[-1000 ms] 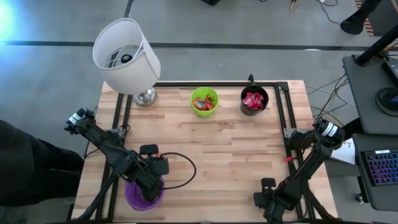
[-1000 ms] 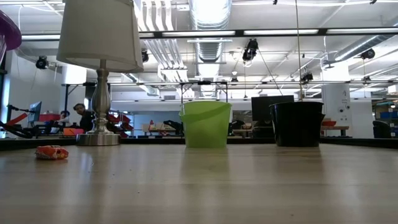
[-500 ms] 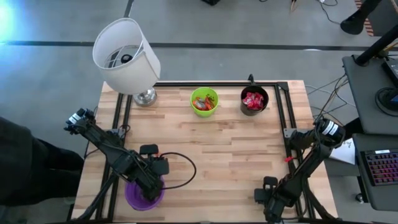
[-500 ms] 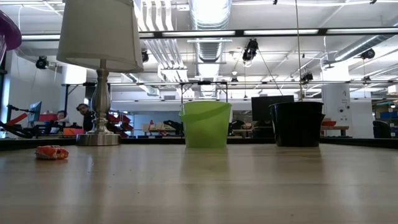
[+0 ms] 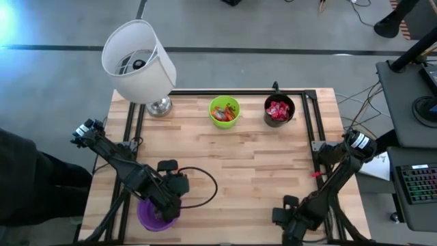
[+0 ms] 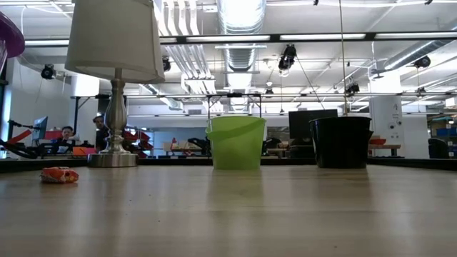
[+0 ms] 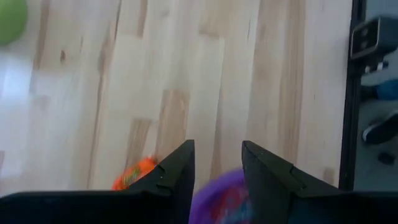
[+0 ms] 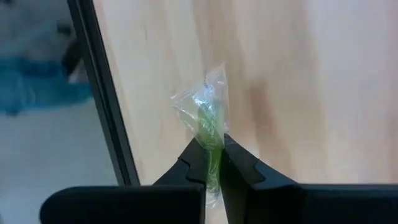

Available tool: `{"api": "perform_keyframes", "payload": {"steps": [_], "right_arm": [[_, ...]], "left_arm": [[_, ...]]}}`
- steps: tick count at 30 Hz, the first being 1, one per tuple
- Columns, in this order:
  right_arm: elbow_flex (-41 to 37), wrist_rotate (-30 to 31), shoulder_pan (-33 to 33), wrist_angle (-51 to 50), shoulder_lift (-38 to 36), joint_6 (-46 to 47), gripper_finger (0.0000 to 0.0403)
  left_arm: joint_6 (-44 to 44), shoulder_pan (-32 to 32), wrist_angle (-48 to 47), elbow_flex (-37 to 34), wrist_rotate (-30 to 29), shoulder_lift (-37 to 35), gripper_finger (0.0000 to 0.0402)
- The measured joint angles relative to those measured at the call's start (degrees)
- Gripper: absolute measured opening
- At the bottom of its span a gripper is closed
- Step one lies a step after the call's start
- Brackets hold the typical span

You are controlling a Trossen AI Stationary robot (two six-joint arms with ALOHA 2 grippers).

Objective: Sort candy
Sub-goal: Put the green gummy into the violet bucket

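We see the right arm folded low over the counter's [image 5: 259, 171] near right corner, its elbow raised by the right edge and its forearm reaching back toward the front rail. The right tool [image 8: 213, 163] has its fingers pressed together on a green candy in clear crinkly wrap [image 8: 207, 109]; the wrapper stands out just ahead of the fingertips, with the counter's dark frame rail [image 8: 102, 93] close beside it. The left arm stretches from the left edge down to the near left corner, where the left tool [image 7: 217, 165] hangs over the purple cup [image 5: 153, 213] with its fingers spread and nothing between them. Directly under this tool's fingertips we see the purple cup with red candy [image 7: 231, 202] inside; an orange candy [image 7: 134, 174] lies on the wood just beside the cup, next to one finger. In the low view this orange candy [image 6: 59, 174] rests alone on the counter in front of the lamp [image 6: 116, 78]. Far ahead of both tools, along the back edge, stand the green cup [image 5: 224, 111] holding orange and mixed candy and the black cup [image 5: 278, 111] holding red candy.
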Motion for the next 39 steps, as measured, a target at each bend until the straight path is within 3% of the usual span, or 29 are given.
{"api": "perform_keyframes", "payload": {"steps": [12, 21, 34, 39], "right_arm": [[15.8, 14.4, -16.7, -2.4, -0.1, -22.8, 0.0012], [23.9, 14.6, -24.6, -2.4, -0.2, -38.8, 0.0012], [30.9, 10.3, -29.1, 0.1, -0.2, -47.7, 0.0012], [31.6, 10.2, -30.8, 0.4, -0.2, -48.6, 0.0012]], "left_arm": [[1.1, 6.4, 5.5, 0.0, -4.5, 0.0, 0.0143], [14.5, 6.8, 19.2, 0.0, -4.4, 0.0, 0.0153], [23.9, 10.2, 26.6, 0.0, -4.4, 0.1, 0.0153], [26.8, 11.4, 28.3, 0.0, -0.6, 0.3, 0.0153]]}}
